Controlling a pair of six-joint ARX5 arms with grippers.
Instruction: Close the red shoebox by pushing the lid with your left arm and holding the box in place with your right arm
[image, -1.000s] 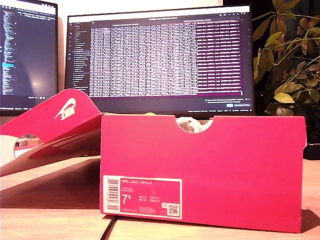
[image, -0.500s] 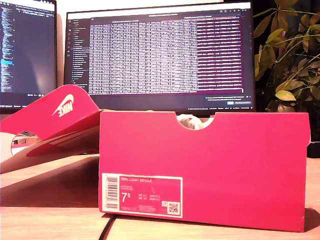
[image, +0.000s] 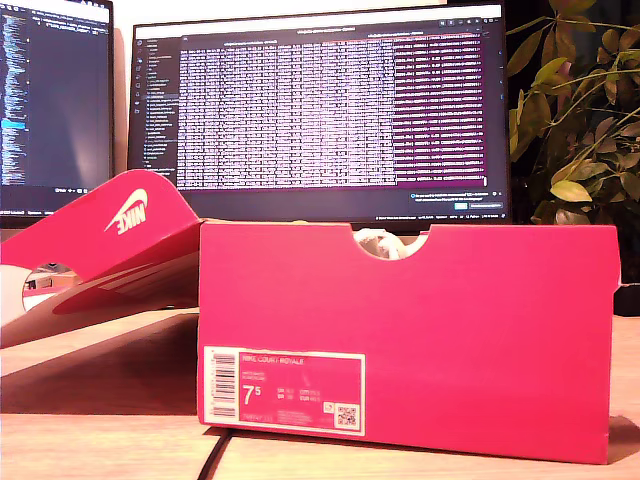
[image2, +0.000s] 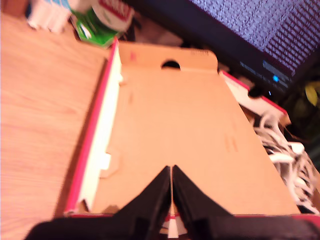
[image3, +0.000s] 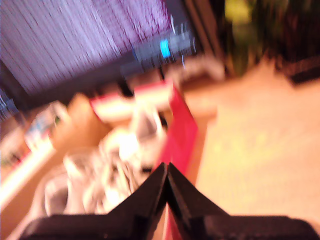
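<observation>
The red cardboard shoebox (image: 405, 340) stands on the wooden desk (image: 90, 440), its short end panel with the white size label (image: 285, 390) facing the exterior camera near the desk's front edge, so its long axis runs away from that camera toward the wide dark computer monitor (image: 320, 110) at the desk's back. The red hinged lid with a white logo (image: 120, 245) is open, folded out toward the exterior view's left and sloping down toward the desk, its far end cut off at that view's edge. In the first wrist view the lid's plain brown inner face (image2: 175, 125) lies spread out, and my first gripper (image2: 171, 172) hangs over its near edge with the black jaws pressed together on nothing. My second gripper (image3: 167, 170) is likewise clenched empty, over the box's red side wall (image3: 182, 132); that picture is heavily blurred, so the white crumpled paper in the box (image3: 120, 160) is hard to make out. Neither gripper shows in the exterior view, where the box's inside is hidden save for a bit of white at the notch (image: 385, 243). A leafy green plant (image: 575, 120) stands at the exterior view's right, partly cut off.
</observation>
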